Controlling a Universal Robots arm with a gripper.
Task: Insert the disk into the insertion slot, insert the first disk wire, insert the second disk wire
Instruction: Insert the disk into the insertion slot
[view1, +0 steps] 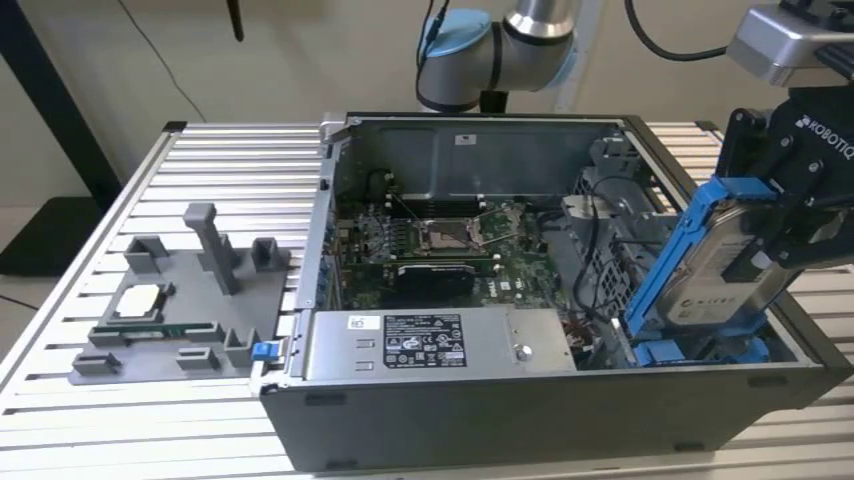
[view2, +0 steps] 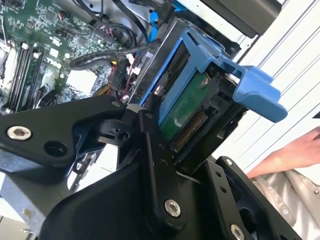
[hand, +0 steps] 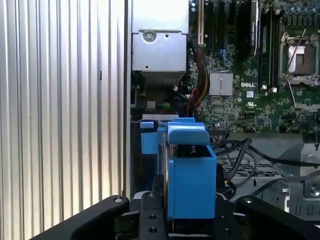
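The disk (view1: 714, 265), a silver drive with a white label in a bright blue frame, stands steeply tilted at the case's near corner on the exterior view's right. My gripper (view1: 771, 240) is shut on its upper part. Its lower end reaches the insertion slot (view1: 701, 352), a grey metal bay with blue plastic parts. The second wrist view shows the disk's green board (view2: 186, 107) between my black fingers (view2: 150, 150). In the first wrist view the blue frame (hand: 190, 175) rises from the gripper (hand: 187, 222). Dark cables (hand: 240, 150) lie loose beside the bay; which are the disk wires I cannot tell.
The open computer case (view1: 534, 400) lies on a slatted metal table (view1: 200, 150). A grey power supply box (view1: 427, 340) fills its near side, with the motherboard (view1: 441, 240) behind. A grey fixture (view1: 187, 300) with parts sits on the exterior view's left. A person's hand (view2: 295, 150) rests nearby.
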